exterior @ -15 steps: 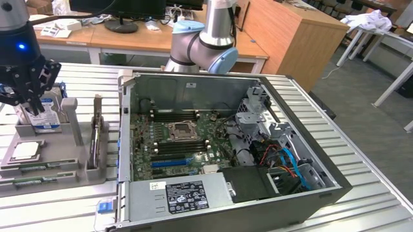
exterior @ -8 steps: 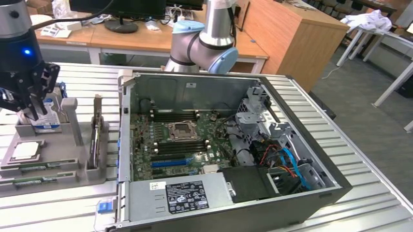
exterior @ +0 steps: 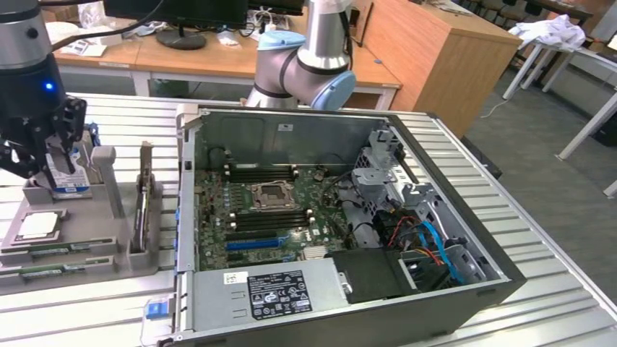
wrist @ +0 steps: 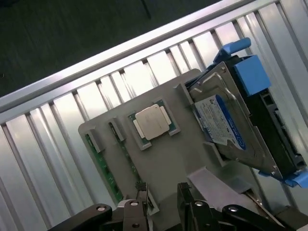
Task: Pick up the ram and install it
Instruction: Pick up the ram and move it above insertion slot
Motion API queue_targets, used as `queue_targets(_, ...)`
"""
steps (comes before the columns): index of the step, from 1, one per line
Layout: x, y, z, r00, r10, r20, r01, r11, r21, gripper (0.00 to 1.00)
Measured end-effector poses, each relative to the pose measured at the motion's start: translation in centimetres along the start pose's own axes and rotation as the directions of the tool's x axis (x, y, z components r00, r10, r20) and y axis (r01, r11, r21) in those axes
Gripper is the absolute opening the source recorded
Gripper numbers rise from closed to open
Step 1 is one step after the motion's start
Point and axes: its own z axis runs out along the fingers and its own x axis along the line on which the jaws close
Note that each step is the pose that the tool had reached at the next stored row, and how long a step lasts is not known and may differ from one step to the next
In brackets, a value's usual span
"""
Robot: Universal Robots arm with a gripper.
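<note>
The ram (exterior: 46, 251), a thin green stick, lies flat in a slot at the near edge of a grey holder (exterior: 106, 256) on the slatted metal desk (exterior: 115, 116), with its long axis running across the exterior view from left to right. A second green stick lies just beside it. The claw (exterior: 40, 160) hovers above the far end of the same holder, its fingers spread and empty, so the ram sits lower and nearer the camera than the claw. Between them is a square silver processor (exterior: 37, 225), and directly under the claw stands a hard drive (exterior: 69, 179) with a blue-white label. An upright card (exterior: 144, 202) stands at the holder's right side, next to the open computer case (exterior: 289, 123) and its motherboard (exterior: 260, 217).
</note>
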Motion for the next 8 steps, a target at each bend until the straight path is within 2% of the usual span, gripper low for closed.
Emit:
queue_targets(4,0.02,-0.03,0.57,0.9973,-0.073,-0.0032,0.073,0.9973,-0.0019,0.38)
queue_targets(8,0.03,-0.06,1.12,0.9893,-0.145,-0.0063,0.145,0.9894,-0.0042,0.38)
